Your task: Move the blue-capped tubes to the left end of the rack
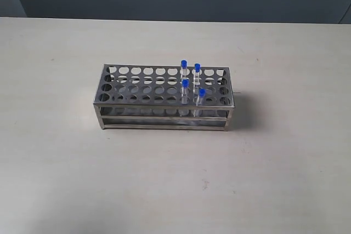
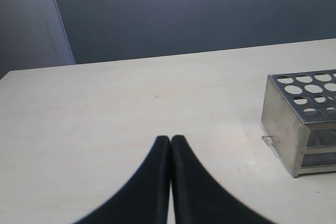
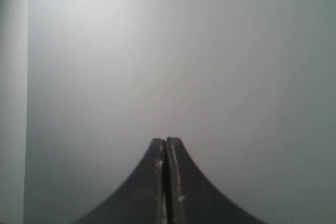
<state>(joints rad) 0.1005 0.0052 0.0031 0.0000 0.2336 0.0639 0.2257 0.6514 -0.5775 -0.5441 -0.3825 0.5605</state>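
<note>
The blue-capped tubes (image 1: pixel 185 87), four of them, stand in a close cluster in the right half of the rack (image 1: pixel 164 119), two toward the back and two toward the front. The rack sits mid-table (image 1: pixel 66 163). The left gripper (image 2: pixel 171 139) has its fingers pressed together, holding nothing, over bare table, apart from one end of the rack (image 2: pixel 278 116). The right gripper (image 3: pixel 166 141) is likewise pressed together and empty, facing a plain grey surface.
</note>
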